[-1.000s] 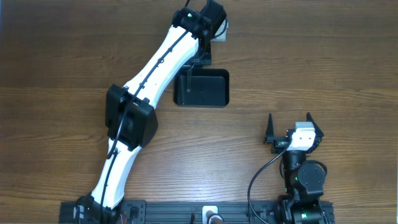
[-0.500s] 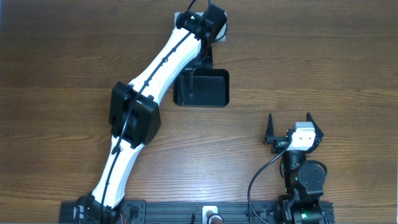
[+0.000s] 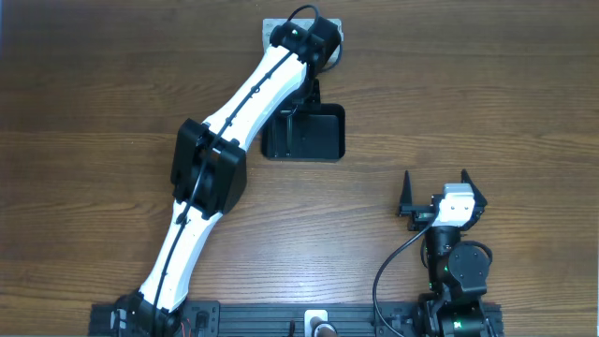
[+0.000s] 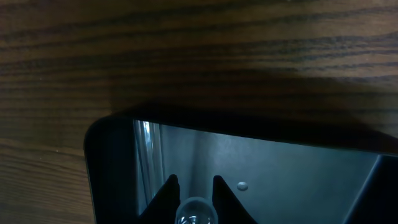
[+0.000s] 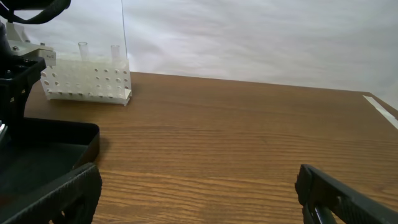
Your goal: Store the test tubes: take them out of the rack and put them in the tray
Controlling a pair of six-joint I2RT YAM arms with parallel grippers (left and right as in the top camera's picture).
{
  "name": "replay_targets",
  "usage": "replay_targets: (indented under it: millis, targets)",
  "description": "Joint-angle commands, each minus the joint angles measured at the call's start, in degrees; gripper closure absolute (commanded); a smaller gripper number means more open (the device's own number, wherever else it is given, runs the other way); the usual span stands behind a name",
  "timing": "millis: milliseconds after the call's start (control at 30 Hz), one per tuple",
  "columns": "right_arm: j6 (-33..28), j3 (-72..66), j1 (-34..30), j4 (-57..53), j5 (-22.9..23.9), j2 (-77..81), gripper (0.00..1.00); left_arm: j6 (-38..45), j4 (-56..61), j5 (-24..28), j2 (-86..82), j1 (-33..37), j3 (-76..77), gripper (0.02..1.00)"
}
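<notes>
Left fingers (image 4: 219, 186) probably grip tube (image 4: 196, 213) over tray (image 4: 298, 168); right fingers (image 3: 406, 195) apart; rack (image 5: 87, 81) holds 2 tubes (image 5: 114, 53).

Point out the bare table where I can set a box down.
Free: the wide stretch of table left of the left arm, and the stretch right of the tray, beyond the open right hand. Crowded: around the rack and tray, where the left hand holds a test tube.
</notes>
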Motion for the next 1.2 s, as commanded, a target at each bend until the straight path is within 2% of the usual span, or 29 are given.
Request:
replay_targets:
  millis: [33, 233, 367, 533, 633, 733, 800, 1000, 1200]
  targets:
    - [-0.1, -0.5, 0.3, 0.1, 0.8, -0.5, 0.007, -0.8, -0.1, 0.8, 0.3, 0.2, 0.1, 0.822]
    - [-0.1, -0.5, 0.3, 0.1, 0.8, -0.5, 0.007, -0.8, -0.8, 1.2, 0.3, 0.2, 0.1, 0.814]
    - [-0.1, -0.5, 0.3, 0.1, 0.8, -0.5, 0.007, -0.8, -0.9, 1.8, -0.1, 0.5, 0.1, 0.693]
    - [-0.1, -0.5, 0.3, 0.1, 0.8, -0.5, 0.007, -0.8, -0.9, 1.6, -3.0, 0.5, 0.1, 0.645]
    - [-0.1, -0.5, 0.3, 0.1, 0.8, -0.5, 0.009, -0.8, 0.3, -1.1, -6.8, 0.5, 0.1, 0.588]
    - [-0.1, -0.5, 0.3, 0.1, 0.8, -0.5, 0.007, -0.4, 4.7, -6.8, -12.3, 0.7, 0.1, 0.520]
    - [-0.1, -0.5, 0.3, 0.1, 0.8, -0.5, 0.009, 2.5, 9.2, -10.3, -16.2, 1.0, 0.1, 0.454]
    - [-0.1, -0.5, 0.3, 0.1, 0.8, -0.5, 0.009, 16.0, 21.6, -14.7, -24.8, 3.5, 0.1, 0.338]
    - [-0.1, -0.5, 0.3, 0.1, 0.8, -0.5, 0.007, 24.5, 34.2, -14.4, -30.9, 8.2, -4.3, 0.290]
